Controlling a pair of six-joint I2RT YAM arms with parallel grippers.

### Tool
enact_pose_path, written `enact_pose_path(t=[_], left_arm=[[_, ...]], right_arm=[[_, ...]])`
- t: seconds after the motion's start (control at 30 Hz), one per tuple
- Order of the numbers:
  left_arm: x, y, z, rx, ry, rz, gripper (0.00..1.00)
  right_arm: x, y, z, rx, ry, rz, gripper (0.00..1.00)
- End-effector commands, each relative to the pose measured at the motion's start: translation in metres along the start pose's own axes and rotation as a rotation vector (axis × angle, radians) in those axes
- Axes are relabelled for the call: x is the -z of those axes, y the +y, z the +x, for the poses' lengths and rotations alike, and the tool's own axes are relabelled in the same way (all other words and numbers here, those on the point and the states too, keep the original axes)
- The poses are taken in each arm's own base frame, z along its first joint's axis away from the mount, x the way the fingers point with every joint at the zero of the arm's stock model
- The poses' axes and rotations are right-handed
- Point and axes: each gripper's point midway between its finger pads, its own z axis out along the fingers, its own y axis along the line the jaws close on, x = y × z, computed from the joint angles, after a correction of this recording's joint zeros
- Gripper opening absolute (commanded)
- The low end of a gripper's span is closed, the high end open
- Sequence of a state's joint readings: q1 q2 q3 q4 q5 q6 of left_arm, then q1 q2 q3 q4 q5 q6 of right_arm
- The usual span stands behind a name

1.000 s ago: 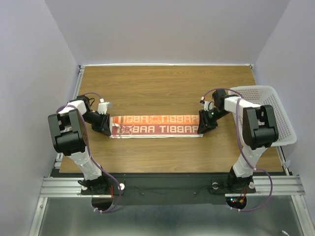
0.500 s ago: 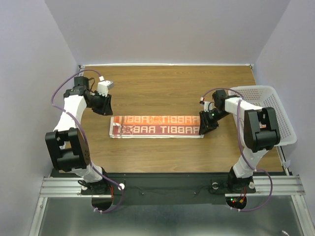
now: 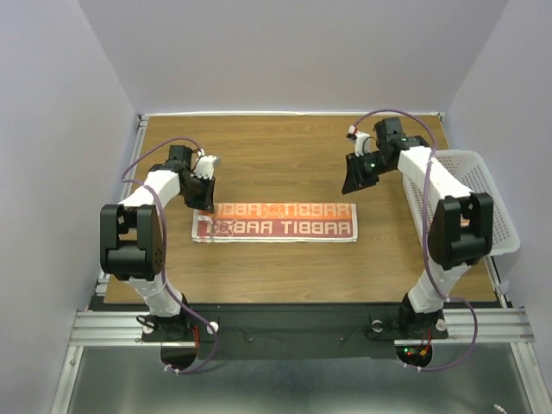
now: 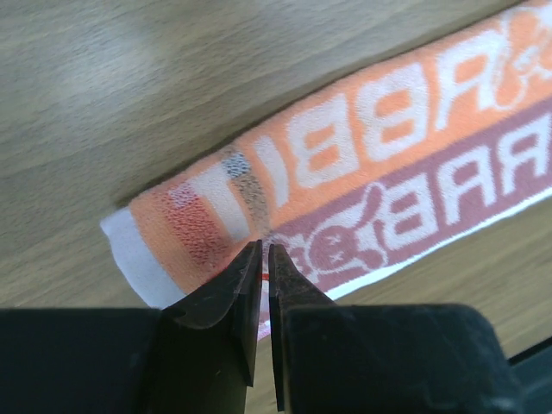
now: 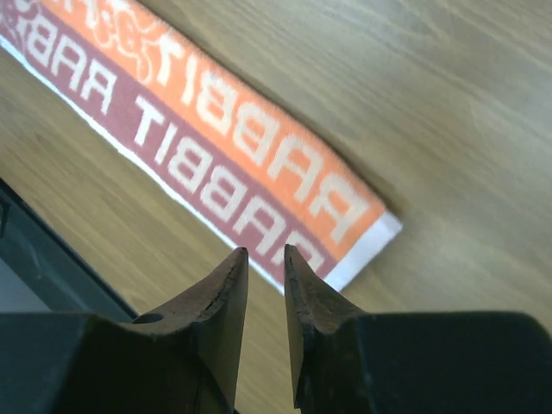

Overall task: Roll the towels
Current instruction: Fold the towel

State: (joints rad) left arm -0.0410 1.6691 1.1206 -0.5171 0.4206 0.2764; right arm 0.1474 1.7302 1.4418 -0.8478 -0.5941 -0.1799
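One towel (image 3: 276, 222) lies flat on the wooden table (image 3: 285, 155), folded into a long strip. It is orange and maroon with white RABBIT lettering and white ends. My left gripper (image 3: 205, 191) hangs over the strip's far left corner. In the left wrist view its tips (image 4: 264, 248) are almost together above the towel (image 4: 388, 172), with only a thin slit and nothing between them. My right gripper (image 3: 352, 177) is raised behind the strip's right end. In the right wrist view it (image 5: 263, 252) stands slightly open and empty, above and clear of the towel (image 5: 216, 129).
A white perforated basket (image 3: 448, 157) stands at the table's right edge, beside the right arm. Bare wood lies behind and in front of the strip. The dark front rail (image 3: 285, 319) runs along the near edge.
The right gripper let go of the strip's right end and rose toward the back. The left gripper swung off the left end, rose toward the back, then came back over the far left corner.
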Motion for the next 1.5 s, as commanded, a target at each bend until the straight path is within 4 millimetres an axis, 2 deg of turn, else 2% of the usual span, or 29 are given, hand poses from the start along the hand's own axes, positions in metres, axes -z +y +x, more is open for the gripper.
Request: enact_pose_path(t=[0.0,0.13,0.3,0.4,0.43,0.5,0.53,0.6,0.63,0.7,0.73,0.77,0.8,0.83,0.87,0.9,0.93,0.97,1.03,1.1,1.13,1.17,1.2,1.23,1.27,1.3,1.33,1.37,1.47], left_arm=[[-0.006,0.011,-0.006,0.024,-0.009,-0.1,0.19],[-0.02,0.019,-0.009,0.036,0.02,-0.106,0.18],[-0.035,0.029,-0.023,0.023,0.031,-0.111,0.17],[-0.048,0.033,-0.045,-0.003,0.017,-0.11,0.16],[-0.055,0.034,-0.06,-0.016,0.004,-0.104,0.16],[-0.065,0.028,-0.076,-0.041,-0.001,-0.082,0.16],[-0.077,0.022,-0.095,-0.069,-0.013,-0.064,0.16],[-0.089,0.007,-0.114,-0.105,-0.02,-0.014,0.16],[-0.099,-0.003,-0.136,-0.144,-0.05,0.006,0.18],[-0.107,-0.019,-0.16,-0.183,-0.096,0.065,0.28],[-0.105,-0.027,-0.187,-0.199,-0.152,0.071,0.31],[-0.102,-0.036,-0.199,-0.215,-0.181,0.092,0.34],[-0.096,-0.041,-0.212,-0.217,-0.214,0.109,0.36],[-0.078,-0.048,-0.235,-0.228,-0.28,0.112,0.39],[-0.067,-0.049,-0.244,-0.23,-0.312,0.108,0.4],[-0.041,-0.055,-0.257,-0.248,-0.368,0.1,0.41],[-0.045,-0.05,-0.253,-0.239,-0.361,0.096,0.41],[-0.014,-0.055,-0.263,-0.253,-0.42,0.085,0.41],[0.022,-0.057,-0.26,-0.25,-0.485,0.071,0.44],[0.04,-0.059,-0.25,-0.255,-0.501,0.058,0.48],[0.049,-0.062,-0.234,-0.247,-0.493,0.051,0.52],[0.051,-0.063,-0.225,-0.239,-0.489,0.045,0.56],[0.053,-0.063,-0.206,-0.229,-0.48,0.038,0.7],[0.052,-0.062,-0.197,-0.22,-0.474,0.03,0.7],[0.052,-0.061,-0.189,-0.211,-0.472,0.02,0.7],[0.051,-0.06,-0.181,-0.204,-0.466,0.02,0.7],[0.041,-0.058,-0.164,-0.187,-0.431,0.02,0.68],[0.042,-0.058,-0.157,-0.176,-0.424,0.019,0.67],[0.023,-0.052,-0.129,-0.138,-0.338,0.025,0.56]], right_arm=[[-0.043,-0.008,0.0,0.014,0.06,-0.014,0.28],[-0.072,-0.014,0.019,0.034,0.134,-0.017,0.24],[-0.082,-0.023,0.051,0.035,0.198,0.009,0.23],[-0.081,-0.018,0.072,0.01,0.229,-0.015,0.22],[-0.082,-0.014,0.083,-0.015,0.249,-0.029,0.22],[-0.084,0.001,0.095,-0.036,0.272,-0.082,0.22],[-0.086,0.007,0.101,-0.057,0.286,-0.096,0.22],[-0.092,0.031,0.118,-0.075,0.326,-0.169,0.22],[-0.098,0.047,0.124,-0.075,0.352,-0.203,0.23],[-0.106,0.071,0.129,-0.066,0.371,-0.276,0.23],[-0.11,0.083,0.13,-0.065,0.383,-0.301,0.24],[-0.113,0.107,0.131,-0.047,0.397,-0.371,0.24],[-0.115,0.118,0.126,-0.035,0.385,-0.41,0.25],[-0.113,0.129,0.116,-0.027,0.369,-0.444,0.27],[-0.107,0.142,0.108,-0.029,0.357,-0.506,0.28],[-0.099,0.15,0.092,-0.01,0.315,-0.527,0.3],[-0.098,0.153,0.086,-0.001,0.303,-0.54,0.3],[-0.087,0.16,0.075,0.024,0.265,-0.556,0.32],[-0.07,0.17,0.058,0.088,0.198,-0.557,0.35],[-0.065,0.167,0.052,0.121,0.166,-0.518,0.36],[-0.065,0.164,0.051,0.14,0.157,-0.493,0.36],[-0.067,0.158,0.051,0.155,0.15,-0.453,0.36],[-0.072,0.147,0.056,0.169,0.157,-0.399,0.36],[-0.076,0.14,0.059,0.199,0.159,-0.376,0.35],[-0.083,0.128,0.068,0.206,0.181,-0.326,0.35],[-0.086,0.122,0.071,0.213,0.191,-0.308,0.35],[-0.09,0.117,0.076,0.217,0.205,-0.292,0.34],[-0.094,0.11,0.083,0.229,0.221,-0.275,0.33],[-0.101,0.098,0.098,0.246,0.261,-0.257,0.3]])
